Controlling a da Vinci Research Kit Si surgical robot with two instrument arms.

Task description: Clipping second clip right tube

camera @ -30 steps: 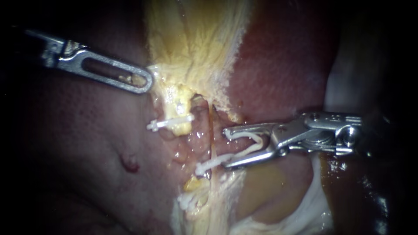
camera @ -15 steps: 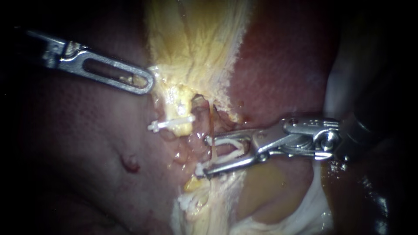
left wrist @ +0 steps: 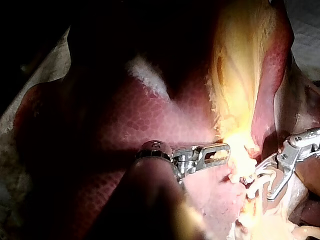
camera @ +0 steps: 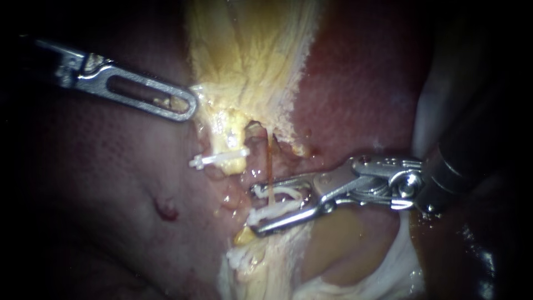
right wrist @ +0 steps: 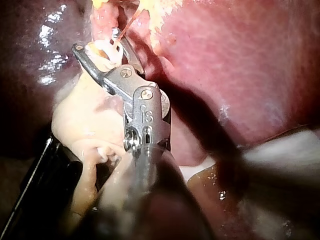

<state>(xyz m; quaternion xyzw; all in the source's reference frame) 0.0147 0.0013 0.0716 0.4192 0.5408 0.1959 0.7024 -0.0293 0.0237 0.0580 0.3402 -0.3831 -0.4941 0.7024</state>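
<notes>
Now right tube (camera: 270,162) between right instrument (camera: 258,210) jaws, inside clip (camera: 279,208).

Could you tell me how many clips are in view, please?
3: a clip on the left tube, one in the right instrument's jaws, one lowest down; others may be hidden.

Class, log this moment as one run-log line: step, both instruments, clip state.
step: clip placement | right instrument: jaws hold open clip around thin tube, not yet closed | left instrument: at yellow tissue edge
</notes>
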